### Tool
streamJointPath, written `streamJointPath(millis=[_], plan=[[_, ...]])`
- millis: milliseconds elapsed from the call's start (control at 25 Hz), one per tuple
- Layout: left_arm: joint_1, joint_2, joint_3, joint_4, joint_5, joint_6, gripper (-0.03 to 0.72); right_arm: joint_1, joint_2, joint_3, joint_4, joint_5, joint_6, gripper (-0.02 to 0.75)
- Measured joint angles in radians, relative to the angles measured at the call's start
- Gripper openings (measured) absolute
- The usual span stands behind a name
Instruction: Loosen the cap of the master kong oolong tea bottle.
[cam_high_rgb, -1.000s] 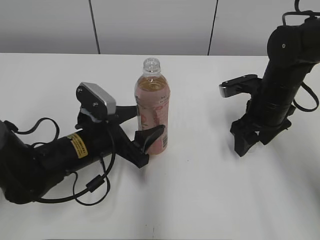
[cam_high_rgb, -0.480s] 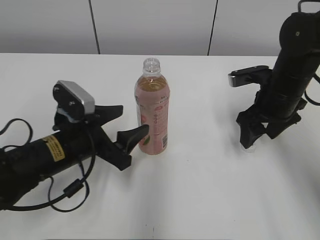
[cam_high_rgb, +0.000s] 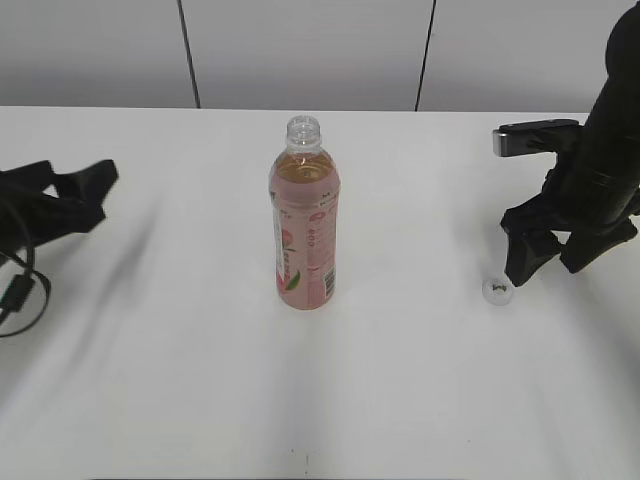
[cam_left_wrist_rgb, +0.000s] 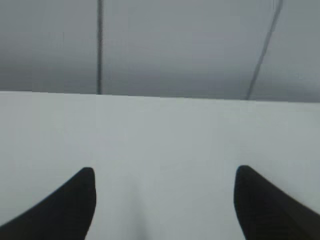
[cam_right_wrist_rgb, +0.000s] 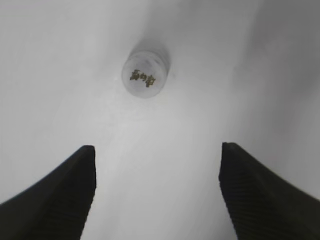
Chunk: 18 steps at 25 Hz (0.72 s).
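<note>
Bottle (cam_high_rgb: 305, 220) upright, uncapped; white cap (cam_high_rgb: 497, 290) on table (cam_high_rgb: 400, 380).

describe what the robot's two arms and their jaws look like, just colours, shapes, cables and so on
Both arms are matte black. The right arm is thick and rounded, carrying a dark box-shaped wrist camera. The right gripper has tapered black jaws with finely ribbed inner faces. The left gripper shows similar pointed black jaws, and a looping black cable hangs beside it.

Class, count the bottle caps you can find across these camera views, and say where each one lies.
1. The cap lies on the white table, off the bottle, whose neck is open. It sits right of the bottle, below the open right gripper. None other shows.
</note>
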Motion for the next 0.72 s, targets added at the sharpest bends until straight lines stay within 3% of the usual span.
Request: streamJointPath(millis=[200,320,520,720], plan=[[0.187,-0.051,0.001,-0.011,0.001,-0.094,0.521,0.000,0.000,0.000,0.022,0.002,0.002,0.577],[0.244,-0.088,0.001,0.011,0.030,-0.109,0.521,0.000,0.000,0.000,0.023,0.002,0.002,0.577],[0.255,-0.155,0.001,0.050,0.188,-0.111,0.521,0.000,0.000,0.000,0.045,0.014,0.005,0.577],[0.256,-0.255,-0.015,0.047,0.505,-0.119,0.521,0.000,0.000,0.000,0.049,0.048,0.020,0.577]])
